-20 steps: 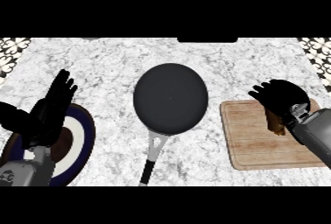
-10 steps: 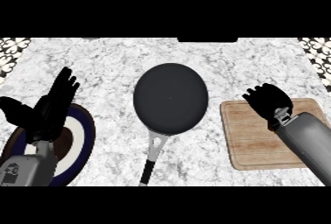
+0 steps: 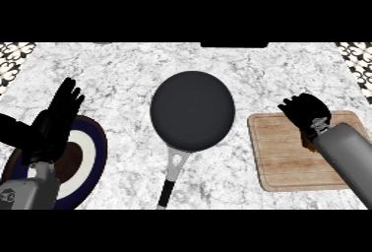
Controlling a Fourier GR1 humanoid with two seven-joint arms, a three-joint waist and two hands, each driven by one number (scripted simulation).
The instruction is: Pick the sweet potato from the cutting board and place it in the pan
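Right hand (image 3: 305, 110) over the cutting board's (image 3: 291, 162) top edge, fingers curled; can't tell if it holds the sweet potato, which is partly visible. Pan (image 3: 192, 110) mid-counter. Left hand (image 3: 54, 123) open above plate (image 3: 93, 162).

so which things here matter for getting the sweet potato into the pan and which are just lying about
For the job:
- pan
- cutting board
- right hand, curled over the board; sweet potato partly visible under the fingers

Lying about:
- plate
- left hand, resting open

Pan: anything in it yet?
No. The pan shows only its bare dark surface, while the right hand is over the cutting board's far edge, off to the pan's right.
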